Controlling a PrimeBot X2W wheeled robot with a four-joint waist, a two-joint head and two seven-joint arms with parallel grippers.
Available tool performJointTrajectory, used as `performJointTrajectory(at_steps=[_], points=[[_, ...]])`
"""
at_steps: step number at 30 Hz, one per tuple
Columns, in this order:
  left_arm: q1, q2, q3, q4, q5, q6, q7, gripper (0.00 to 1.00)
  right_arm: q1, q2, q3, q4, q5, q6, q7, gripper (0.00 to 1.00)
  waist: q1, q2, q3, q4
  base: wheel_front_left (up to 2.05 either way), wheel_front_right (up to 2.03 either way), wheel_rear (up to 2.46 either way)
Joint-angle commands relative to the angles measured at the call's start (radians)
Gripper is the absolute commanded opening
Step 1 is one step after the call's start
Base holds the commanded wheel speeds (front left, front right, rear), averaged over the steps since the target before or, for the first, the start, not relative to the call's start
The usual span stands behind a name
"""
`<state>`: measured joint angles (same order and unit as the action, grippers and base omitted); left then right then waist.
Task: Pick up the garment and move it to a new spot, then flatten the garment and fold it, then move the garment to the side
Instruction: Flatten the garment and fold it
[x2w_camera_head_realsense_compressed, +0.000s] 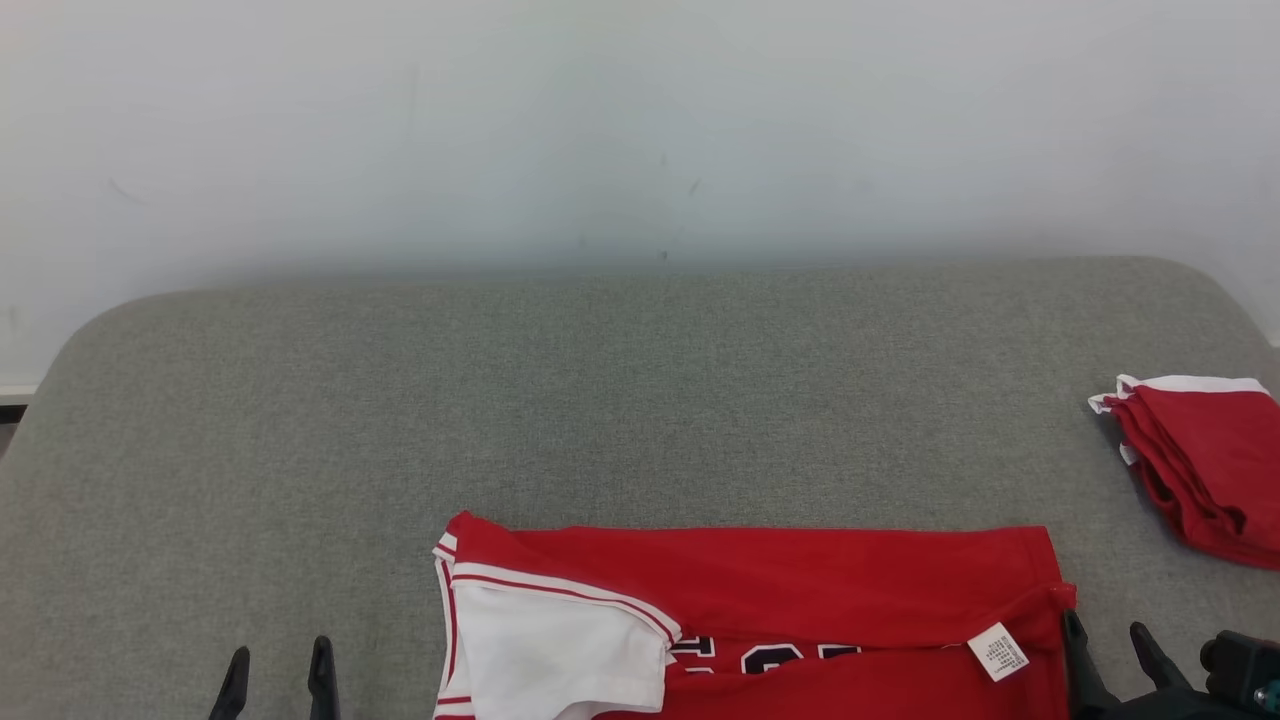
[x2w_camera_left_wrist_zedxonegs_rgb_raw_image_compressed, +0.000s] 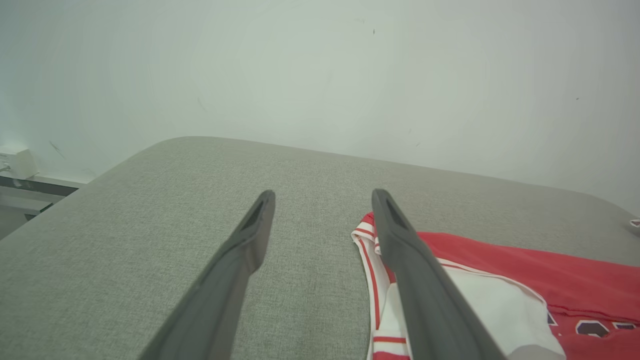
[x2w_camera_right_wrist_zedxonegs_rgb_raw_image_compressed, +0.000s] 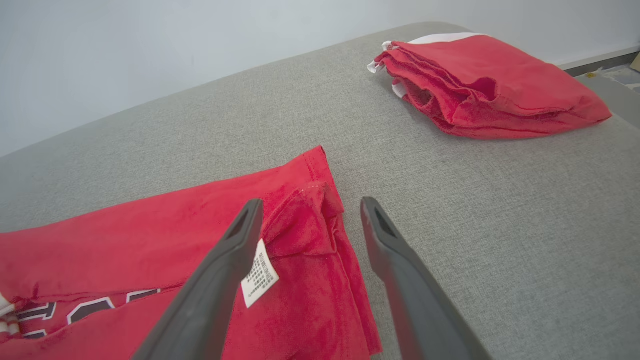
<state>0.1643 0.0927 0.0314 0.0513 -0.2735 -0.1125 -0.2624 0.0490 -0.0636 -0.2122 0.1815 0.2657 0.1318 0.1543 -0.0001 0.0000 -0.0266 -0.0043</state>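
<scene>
The garment (x2w_camera_head_realsense_compressed: 800, 600) is a red jersey with white trim and dark lettering, lying folded over along the near edge of the grey bed (x2w_camera_head_realsense_compressed: 600, 400). Its white sleeve end (x2w_camera_left_wrist_zedxonegs_rgb_raw_image_compressed: 500, 310) faces left and a white care label (x2w_camera_right_wrist_zedxonegs_rgb_raw_image_compressed: 259, 276) sits near its right end. My left gripper (x2w_camera_head_realsense_compressed: 279, 665) hovers open over bare fabric just left of the jersey (x2w_camera_left_wrist_zedxonegs_rgb_raw_image_compressed: 525, 270), holding nothing. My right gripper (x2w_camera_head_realsense_compressed: 1110, 640) stands open at the jersey's right edge (x2w_camera_right_wrist_zedxonegs_rgb_raw_image_compressed: 310, 235), nothing between its fingers (x2w_camera_right_wrist_zedxonegs_rgb_raw_image_compressed: 395, 250).
A second red and white folded garment (x2w_camera_head_realsense_compressed: 1205, 470) lies at the bed's right side, seen closer in the right wrist view (x2w_camera_right_wrist_zedxonegs_rgb_raw_image_compressed: 490, 85). A pale wall (x2w_camera_head_realsense_compressed: 640, 120) rises behind the bed. The bed's far half is bare grey fabric.
</scene>
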Motion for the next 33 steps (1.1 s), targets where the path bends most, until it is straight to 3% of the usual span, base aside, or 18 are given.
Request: performJointTrajectory(at_steps=[1,23,33], points=[[0.011,-0.006,0.008,0.003,0.011,-0.003,-0.003,1.0,0.007,0.004,-0.007,0.007,-0.004,-0.002,-0.006,1.0,0.0001,0.0,-0.002,-0.004,0.0,0.0,0.0],[0.021,-0.032,0.008,0.02,0.048,-0.018,-0.003,1.0,-0.109,0.013,-0.088,0.169,-0.089,-0.002,0.13,1.0,0.0001,0.0,0.033,0.028,0.0,0.0,0.0],[-0.022,0.002,-0.023,0.057,0.02,-0.019,-0.003,1.0,-0.171,0.013,-0.114,0.242,-0.117,-0.002,0.164,1.0,0.0001,0.0,0.098,0.046,0.0,0.0,0.0]])
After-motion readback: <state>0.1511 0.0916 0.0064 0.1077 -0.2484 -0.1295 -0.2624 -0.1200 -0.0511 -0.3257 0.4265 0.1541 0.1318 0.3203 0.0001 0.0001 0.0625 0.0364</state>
